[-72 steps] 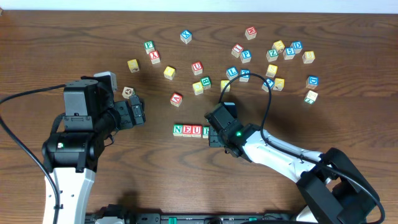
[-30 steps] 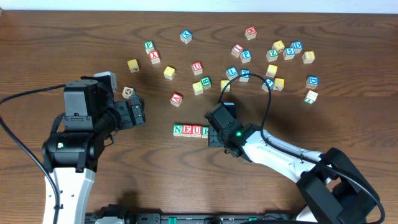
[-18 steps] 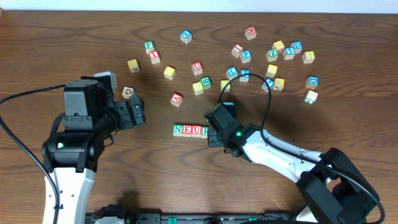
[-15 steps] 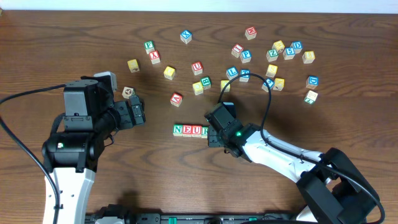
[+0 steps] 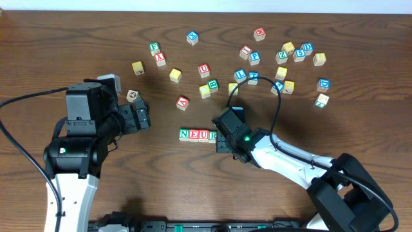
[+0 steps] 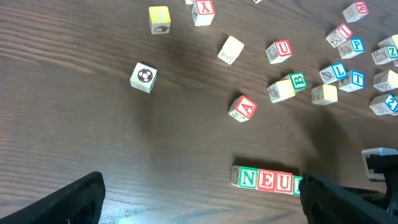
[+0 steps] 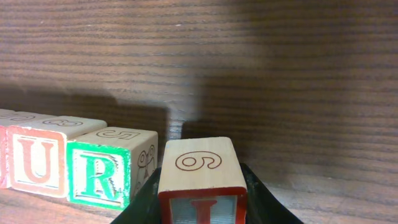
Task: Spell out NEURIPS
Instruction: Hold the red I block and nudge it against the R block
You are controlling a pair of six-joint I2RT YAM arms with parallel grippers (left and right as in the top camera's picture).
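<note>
The cubes N (image 5: 185, 135), E (image 5: 194, 135), U (image 5: 204, 135) and R (image 5: 212, 135) stand in a row on the table. They show as N (image 6: 248, 178), E (image 6: 266, 180) and U (image 6: 284, 182) in the left wrist view. My right gripper (image 5: 221, 139) is shut on the red I cube (image 7: 202, 180), just right of the green R cube (image 7: 102, 168) with a narrow gap between them. The U cube (image 7: 37, 158) sits left of R. My left gripper (image 5: 143, 116) is open with nothing in it, left of the row. A blue P cube (image 5: 255, 57) lies among the loose cubes.
Several loose letter cubes are scattered across the far half of the table, among them a red A (image 5: 183, 102), a second red U (image 5: 204, 69) and a soccer-ball cube (image 5: 132, 96). The right arm's cable (image 5: 278, 103) loops over cubes at right.
The right gripper has shifted very slightly, so more of the R cube shows beside it. The left arm has not moved.
</note>
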